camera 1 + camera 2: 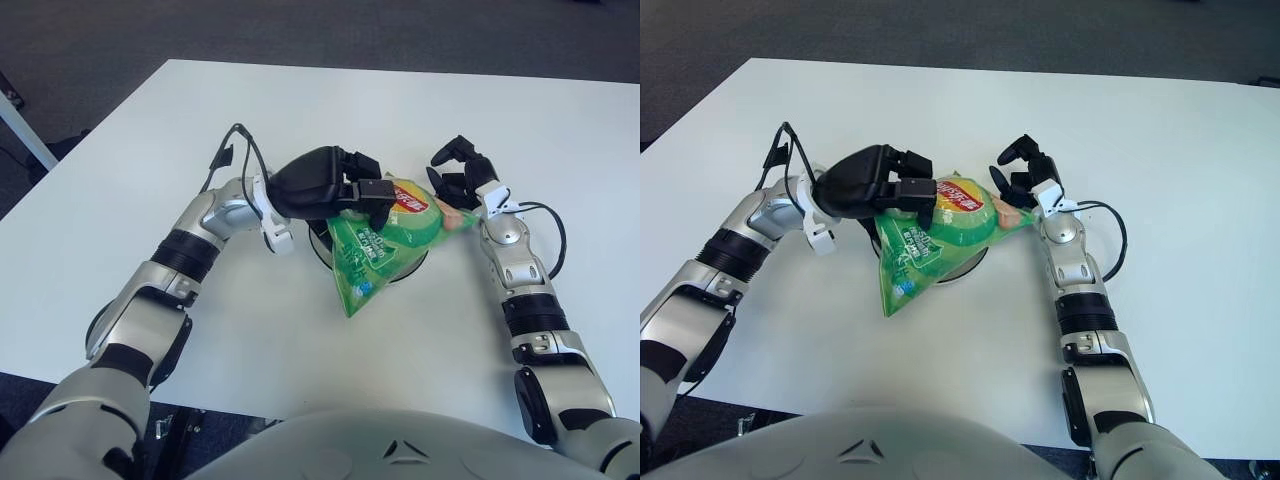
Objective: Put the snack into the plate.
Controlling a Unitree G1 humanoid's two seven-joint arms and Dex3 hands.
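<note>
Snack bag [385, 243] diagonal, tip toward robot's left.

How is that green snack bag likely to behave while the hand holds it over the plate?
The snack bag looks puffy and crinkled, so probably light and floppy. The left hand pinches its top; glossy film may slip. Its lower end overhangs the plate, so it might slide off.

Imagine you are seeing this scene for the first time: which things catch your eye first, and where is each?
The bright green snack bag stands out at the middle of the white table, lying over a light plate with a dark rim that it mostly hides. The left hand grips the bag's top edge. The right hand shows just right of the bag, fingers spread, holding nothing.
</note>
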